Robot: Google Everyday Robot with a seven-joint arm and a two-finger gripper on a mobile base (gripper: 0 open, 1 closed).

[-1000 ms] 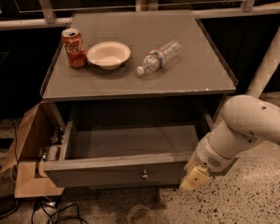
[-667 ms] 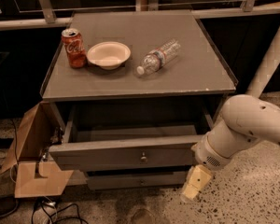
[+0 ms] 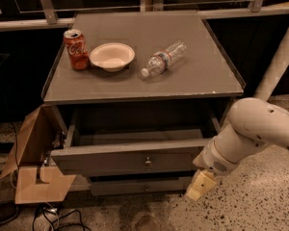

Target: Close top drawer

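The top drawer (image 3: 120, 161) stands partly open under the table's (image 3: 135, 88) front edge. The gripper (image 3: 200, 186) hangs below the front-right corner; whether it is open or closed is unclear.

The tool (image 3: 200, 186) hangs low off the front right corner of the desk (image 3: 135, 81), beneath the level of its flat grey top. Three things on that top lie above and left of the tool. Nearest is a clear plastic bottle (image 3: 163, 59) on its side. Beyond it is a white bowl (image 3: 111, 57), upright. Farthest is a red soda can (image 3: 76, 49), standing just beside the bowl.
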